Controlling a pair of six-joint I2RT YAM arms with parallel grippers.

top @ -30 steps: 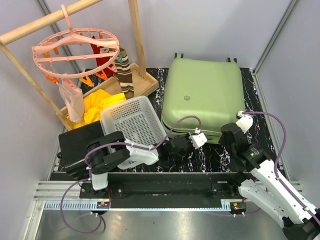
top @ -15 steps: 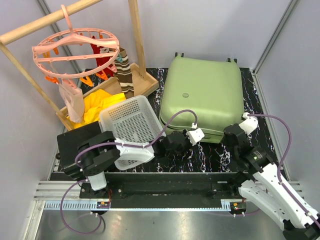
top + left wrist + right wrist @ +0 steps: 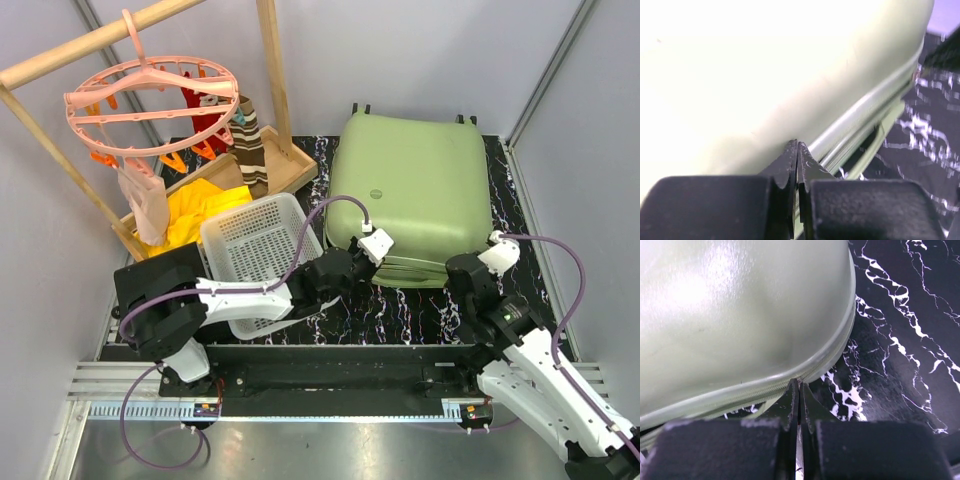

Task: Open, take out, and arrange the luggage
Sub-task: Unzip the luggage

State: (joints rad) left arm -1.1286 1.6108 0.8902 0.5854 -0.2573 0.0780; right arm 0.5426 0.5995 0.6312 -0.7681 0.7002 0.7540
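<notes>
The luggage (image 3: 410, 195) lies flat and zipped shut on the dark marbled desk (image 3: 420, 305), its small wheels at the far edge and its pale green shell facing up. Both arms are on it at the near side. The left pincer (image 3: 796, 146) is at the luggage's near left corner, fingers pressed tight together, tips right against the zipper line (image 3: 860, 112) under the curve of the shell. Whether anything is pinched between those tips, the wrist view does not show. Over at the near right corner, the right pincer (image 3: 799, 383) is closed too, tips meeting at the seam where the shell rounds down toward the desk. Just left of the luggage sits a white perforated basket (image 3: 255, 250), with the left arm reaching across its near side. Further left of the luggage, beyond the basket, is a black case (image 3: 150, 285), and a yellow cloth (image 3: 195, 212) lies on a wooden rack's base.
</notes>
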